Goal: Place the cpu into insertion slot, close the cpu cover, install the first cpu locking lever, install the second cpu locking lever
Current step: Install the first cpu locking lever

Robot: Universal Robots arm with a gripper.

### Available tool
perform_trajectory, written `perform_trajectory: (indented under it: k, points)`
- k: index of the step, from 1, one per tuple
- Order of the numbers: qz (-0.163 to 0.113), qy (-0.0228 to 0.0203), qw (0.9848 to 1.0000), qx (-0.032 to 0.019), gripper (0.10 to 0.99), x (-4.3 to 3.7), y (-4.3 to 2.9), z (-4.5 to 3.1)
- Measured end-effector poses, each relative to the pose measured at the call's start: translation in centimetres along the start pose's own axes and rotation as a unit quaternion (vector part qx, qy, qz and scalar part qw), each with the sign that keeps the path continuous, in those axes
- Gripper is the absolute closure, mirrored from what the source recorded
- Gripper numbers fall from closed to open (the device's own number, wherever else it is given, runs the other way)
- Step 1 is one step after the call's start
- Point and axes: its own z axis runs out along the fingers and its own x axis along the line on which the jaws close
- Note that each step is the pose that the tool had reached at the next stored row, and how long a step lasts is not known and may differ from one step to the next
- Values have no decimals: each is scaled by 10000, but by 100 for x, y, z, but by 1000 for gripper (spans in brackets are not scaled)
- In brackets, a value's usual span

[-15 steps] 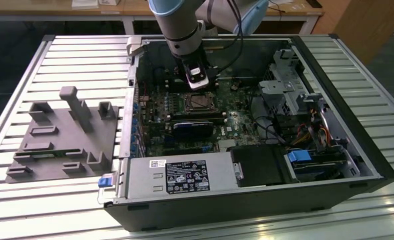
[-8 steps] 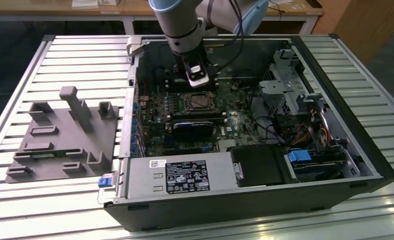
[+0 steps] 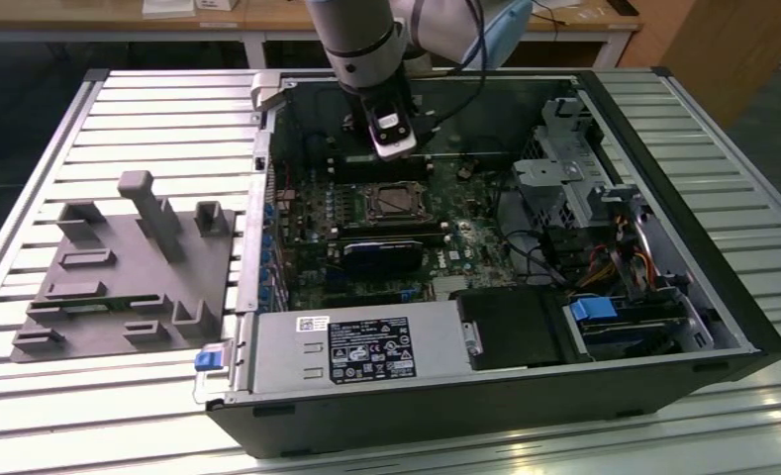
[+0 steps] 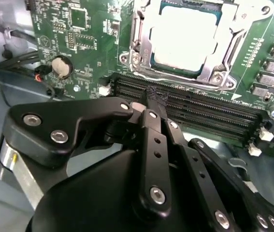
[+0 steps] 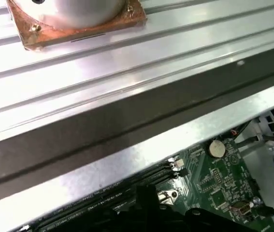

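The cpu [image 4: 187, 34], with its pale silvery top, lies flat in the insertion slot [image 3: 393, 202] on the green motherboard [image 4: 86, 43]. The cpu cover [image 4: 144, 48], a silvery metal frame, lies down around the cpu, which shows through the cover's window. My gripper [image 4: 154, 93] hangs just above the long black memory slots [image 4: 194, 108] beside the socket. Its black fingers [image 4: 152, 130] meet at the tip with nothing between them. In the exterior view the gripper [image 3: 393, 153] stands over the board just behind the socket. I cannot tell how the locking levers stand.
The open computer case [image 3: 654, 109] walls the board in on all sides. A power supply [image 3: 363, 346] and drive cage [image 3: 568, 168] flank the board, with loose cables [image 3: 536, 252]. A grey fixture block [image 3: 133, 267] sits on the slatted table at the exterior view's left.
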Motion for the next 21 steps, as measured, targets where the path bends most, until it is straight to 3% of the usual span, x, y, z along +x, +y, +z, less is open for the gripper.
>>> perform_trajectory:
  k: [4, 6, 9, 15, 21]
  points:
    - [-1, -1, 10000, 1, 984, 0, 0, 0]
    - [0, 31, 10000, 36, 984, -3, 1, 2]
    - [-1, 148, 9997, 181, 984, -18, 7, 9]
    - [-13, 300, 9985, 463, 984, -72, 29, 28]
    - [-19, 453, 9962, 743, 984, -125, 48, 46]
